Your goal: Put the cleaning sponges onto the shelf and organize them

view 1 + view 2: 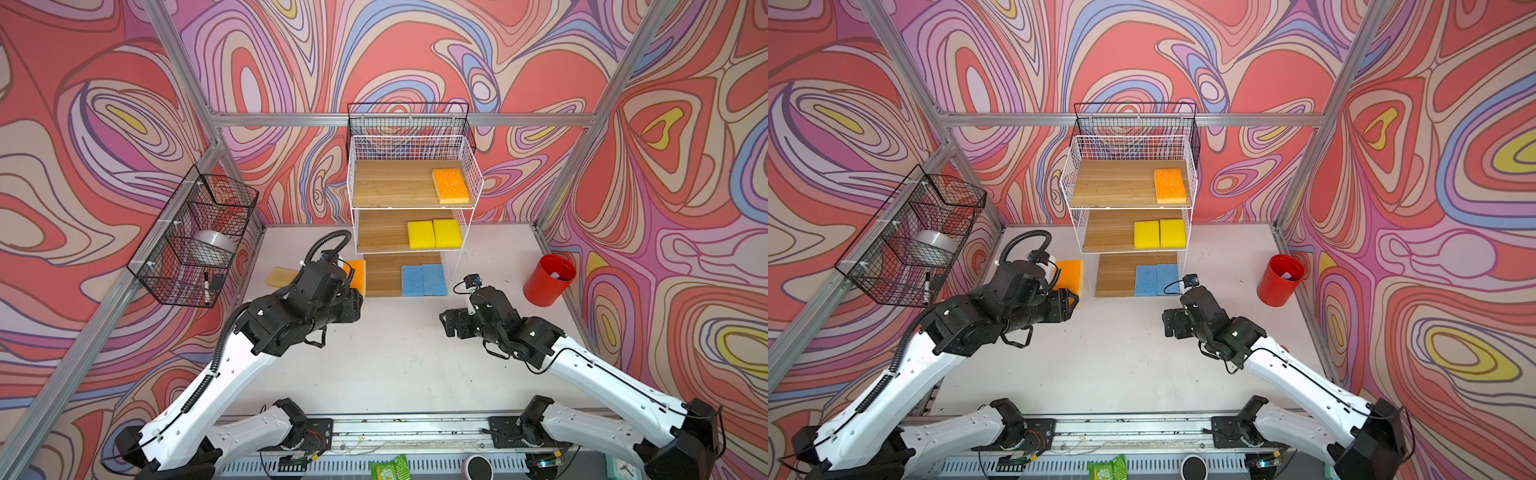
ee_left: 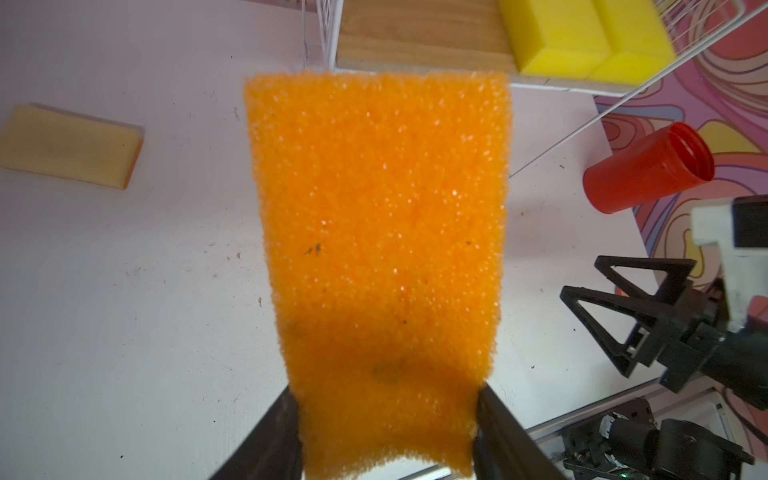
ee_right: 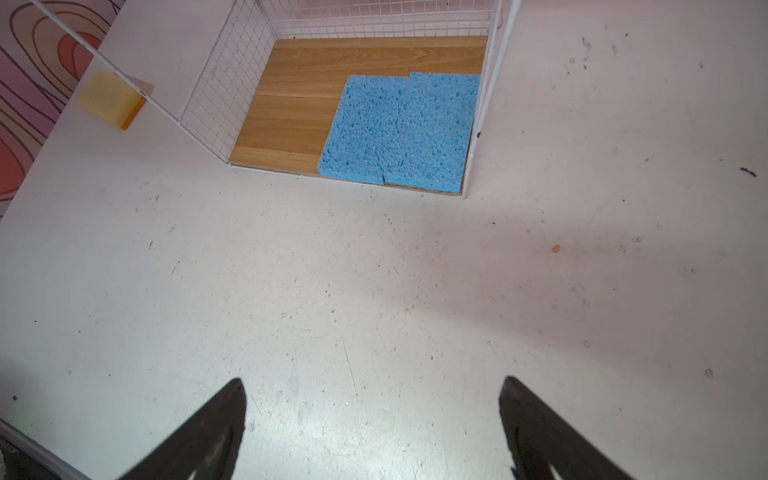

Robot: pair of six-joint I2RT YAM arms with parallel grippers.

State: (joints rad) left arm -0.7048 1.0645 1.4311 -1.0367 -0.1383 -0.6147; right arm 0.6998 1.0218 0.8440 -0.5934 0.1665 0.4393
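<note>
Underneath everything, the counter [image 1: 395, 365]: matte white, scuffed and speckled. At its far edge stands the shelf [image 1: 386, 185], a tall white wire grid with three light wood boards.

Reaching in from the left, the left arm [image 1: 199, 395], with its elbow bent, forearm raised and wrist aimed toward the shelf's left side. From the right, the right arm [image 1: 602, 378], lower, angled in toward mid-counter and stopping short of the bottom board.

Pinched by its near end between the left fingers [image 2: 498, 436]: the held orange sponge [image 2: 382, 249], its coarse, glittery scrub face toward the wrist camera. Hangs clear of the counter, just outside the shelf's left wire wall. The right fingers [image 3: 208, 436] spread wide over bare counter, with nothing between them.

On the top board, right end: the shelved orange sponge [image 1: 451, 185], pebbled face up. On the middle board, right end: a yellow sponge [image 1: 421, 235], a smooth foam block, touching its yellow twin [image 1: 447, 233]. On the bottom board, front right: a blue sponge [image 1: 412, 280], flat and porous, edge to edge with its blue twin [image 1: 434, 279]. Left of the shelf and apart from it, flat on the counter: the tan sponge [image 1: 282, 277], pale side up.

Only in the left wrist view: the grip itself, plus the right fingers' open triangular frames. Only in the right wrist view: the blue pores, and a slight step between the blue pair's front edges. Only in the top views: the top board.
</note>
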